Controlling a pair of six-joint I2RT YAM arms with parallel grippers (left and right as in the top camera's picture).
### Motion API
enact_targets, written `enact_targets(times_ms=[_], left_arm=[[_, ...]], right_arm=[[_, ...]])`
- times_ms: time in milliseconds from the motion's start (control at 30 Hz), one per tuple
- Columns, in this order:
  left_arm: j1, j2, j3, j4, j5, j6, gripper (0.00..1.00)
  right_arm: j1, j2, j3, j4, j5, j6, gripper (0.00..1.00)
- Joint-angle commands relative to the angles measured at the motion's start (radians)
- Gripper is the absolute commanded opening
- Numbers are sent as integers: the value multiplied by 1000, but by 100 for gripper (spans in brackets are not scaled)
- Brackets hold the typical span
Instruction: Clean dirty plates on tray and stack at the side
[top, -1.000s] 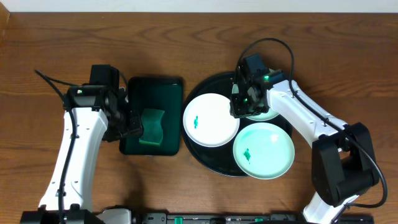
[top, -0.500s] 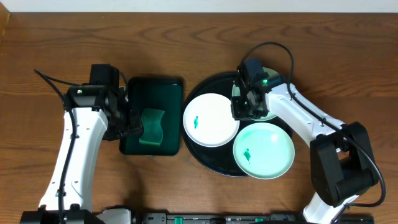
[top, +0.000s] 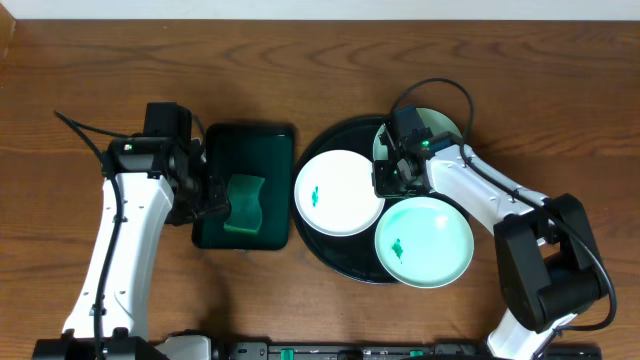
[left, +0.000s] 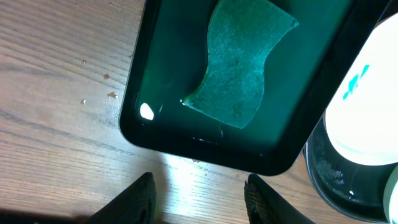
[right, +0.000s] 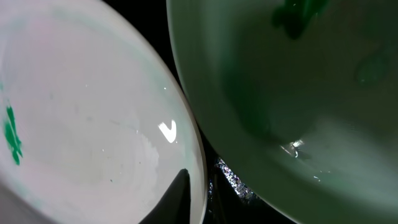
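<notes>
left gripper (left: 200, 194): open, two dark fingers apart, only the bare wood table (left: 56, 93) between them, holding nothing. it hangs at the near edge of the green tray (left: 168, 81). the green sponge (left: 244, 68) lies flat in that tray just ahead of the fingertips, not touched.

right gripper (top: 391, 178): down low over the black tray (top: 335, 258), right at the left rim of the back plate (top: 435, 122). most of that plate is hidden under the arm. the wrist view shows one dark finger (right: 179, 194) in the narrow gap between a white plate rim and a shaded greenish plate. the other finger is over the white plate, with its rim between the two, but cannot tell if the jaws are clamped on it yet.

left plate (top: 340, 192): white with a small green smear, just beside the right gripper on the side facing the green tray. front plate (top: 424, 243): pale green with a smear, just beside the gripper toward the robot base, hanging over the tray rim. all three plates are on the black tray, none set aside yet.
</notes>
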Motion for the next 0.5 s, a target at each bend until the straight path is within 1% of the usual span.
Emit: enact_targets(times_ms=[0,100,167,267,367,467], left_arm=[[-2,-10,-6,6,-6,3,47],[-2,-10,-6,13,-6,3,48],[-2,-10,-6,13,-6,3,48],[-2,-10,-6,13,-6,3,48],[-2,-10,-6,17,-6,3,48],[-2,-10,-6,26,-6,3,49]], right_arm=[[10,0,-8,2,11,8,10],[10,0,-18,12,11,27,14],[11,0,-29,26,11,42,15],[11,0,-33,33,14,44,10],[11,0,-33,32,14,44,1],[11,0,-33,33,13,45,1]])
